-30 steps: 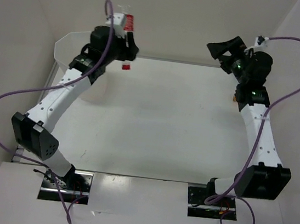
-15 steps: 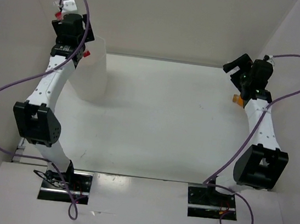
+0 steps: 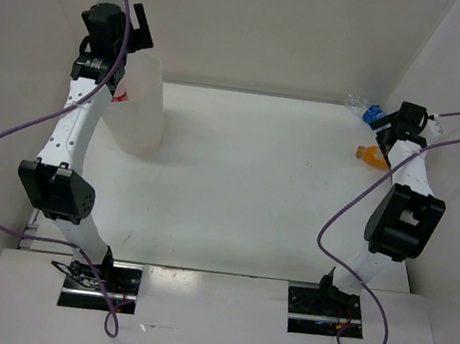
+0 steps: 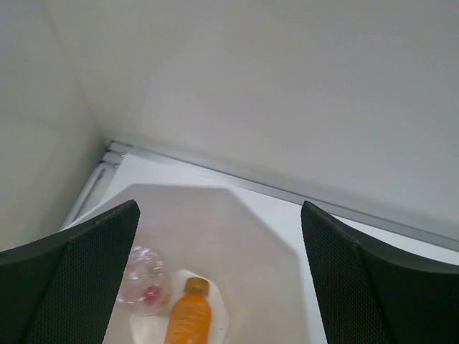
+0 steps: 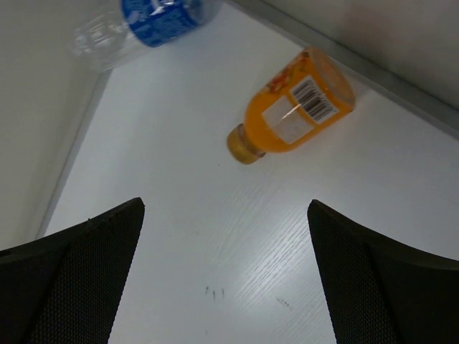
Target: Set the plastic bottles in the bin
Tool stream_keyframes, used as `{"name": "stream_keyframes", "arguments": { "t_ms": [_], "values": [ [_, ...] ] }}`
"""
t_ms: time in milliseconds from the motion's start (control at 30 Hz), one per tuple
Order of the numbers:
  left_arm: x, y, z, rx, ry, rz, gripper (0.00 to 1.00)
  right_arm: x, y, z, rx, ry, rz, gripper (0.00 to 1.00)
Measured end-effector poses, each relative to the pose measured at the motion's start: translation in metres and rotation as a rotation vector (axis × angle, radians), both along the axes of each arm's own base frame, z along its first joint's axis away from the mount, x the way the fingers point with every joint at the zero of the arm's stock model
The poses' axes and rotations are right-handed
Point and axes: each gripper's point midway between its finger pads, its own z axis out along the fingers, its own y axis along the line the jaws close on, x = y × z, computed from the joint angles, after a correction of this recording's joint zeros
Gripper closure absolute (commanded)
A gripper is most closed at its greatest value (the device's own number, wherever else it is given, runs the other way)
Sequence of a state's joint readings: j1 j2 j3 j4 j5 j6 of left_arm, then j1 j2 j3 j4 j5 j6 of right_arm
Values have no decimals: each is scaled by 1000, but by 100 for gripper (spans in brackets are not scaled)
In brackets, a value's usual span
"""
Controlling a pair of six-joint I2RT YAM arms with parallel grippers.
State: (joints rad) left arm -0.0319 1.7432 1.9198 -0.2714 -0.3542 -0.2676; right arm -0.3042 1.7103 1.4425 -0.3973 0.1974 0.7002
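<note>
While two bottles lie outside the bin (image 3: 139,122), right gripper (image 5: 224,204): jaws spread, empty, just short of the loose orange bottle (image 5: 297,107).
Loose orange bottle: on its side, axis diagonal, cap toward those jaws.
Blue-label bottle (image 5: 154,18): beyond it, apart.
Left gripper (image 4: 220,208): released, far from it, over the bin.

Top: high at the near edge, facing down on the whole counter (image 3: 237,181)
Left wrist: close above the bin (image 4: 244,244), facing mostly the walls beyond
Right wrist: low over the counter's far right corner, also in top
</note>
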Motion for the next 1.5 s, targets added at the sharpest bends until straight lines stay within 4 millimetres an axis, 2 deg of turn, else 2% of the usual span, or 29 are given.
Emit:
{"name": "stream_keyframes", "arguments": {
  "t_ms": [67, 133, 200, 300, 400, 467, 533, 733, 900, 1067, 1267, 1400, 1500],
  "values": [
    [-5, -22, 13, -11, -21, -89, 0, 1, -9, -23, 27, 45, -59, 0],
    [-11, -55, 24, -22, -43, -206, 0, 6, -15, -40, 55, 64, -115, 0],
    [-20, -89, 26, -28, -55, -310, 0, 11, -19, -54, 82, 68, -176, 0],
    [-33, -132, 9, -39, -22, -436, 0, 16, -21, -69, 125, 64, -254, 0],
    [-37, -156, -23, -47, 40, -509, 0, 33, -33, -69, 137, 36, -331, 0],
    [-39, -160, -47, -53, 94, -525, 0, 48, -41, -67, 141, 4, -374, 0],
    [-40, -159, -60, -56, 126, -529, 0, 53, -46, -69, 144, -9, -405, 0],
    [-39, -158, -61, -56, 122, -527, 0, 72, -53, -80, 157, -1, -439, 0],
    [-38, -159, -64, -57, 128, -532, 0, 53, -48, -102, 162, 65, -455, 0],
    [-29, -164, -73, -61, 148, -547, 0, 46, -45, -107, 165, 102, -442, 0],
    [-25, -169, -86, -67, 174, -564, 0, 42, -58, -113, 174, 115, -439, 0],
    [-24, -169, -87, -69, 176, -569, 0, 60, -71, -117, 160, 99, -429, 0],
    [-24, -168, -88, -69, 176, -568, 0, 85, -76, -119, 139, 83, -401, 0]
  ]
}}
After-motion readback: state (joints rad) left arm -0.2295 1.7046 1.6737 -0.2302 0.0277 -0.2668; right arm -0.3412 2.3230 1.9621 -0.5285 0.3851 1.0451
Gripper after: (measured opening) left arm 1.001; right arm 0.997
